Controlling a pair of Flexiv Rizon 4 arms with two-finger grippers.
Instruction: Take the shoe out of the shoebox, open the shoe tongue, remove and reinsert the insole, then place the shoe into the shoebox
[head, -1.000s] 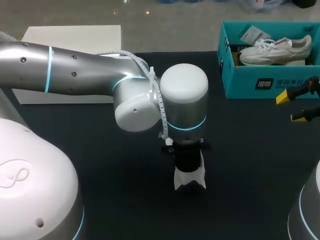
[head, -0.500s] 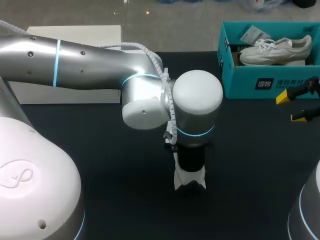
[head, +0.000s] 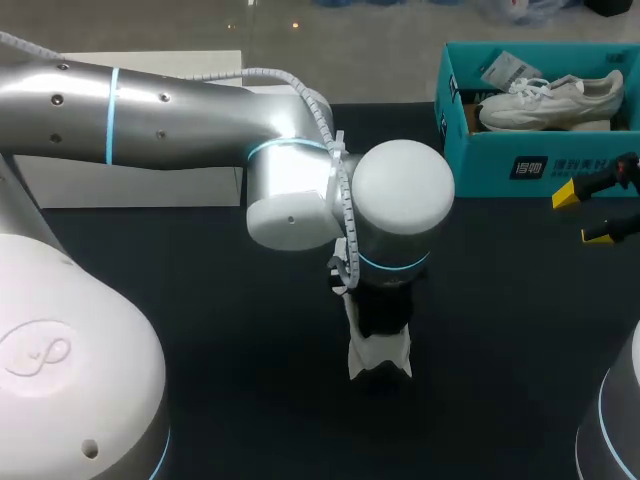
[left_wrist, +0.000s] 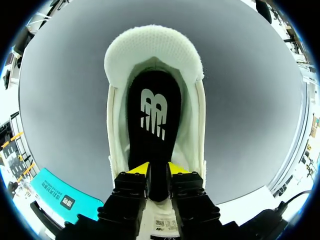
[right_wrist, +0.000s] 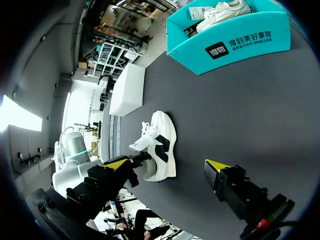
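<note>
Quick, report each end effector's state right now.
Left end effector: slightly open over the black insole with a white logo, which lies in the white mesh shoe.
Right end effector: open, holding nothing.

A white block logo was printed on the black insole (left_wrist: 152, 125) lying inside the shoe (left_wrist: 150, 45). At the shoe's near end, a small white label (left_wrist: 161, 223) carried print too fine to read. The teal shoebox (head: 480, 170) bore a dark patch (head: 529, 167) with white characters on its side wall. A printed paper tag (head: 508, 68) lay inside the shoebox; its lines could not be made out.
</note>
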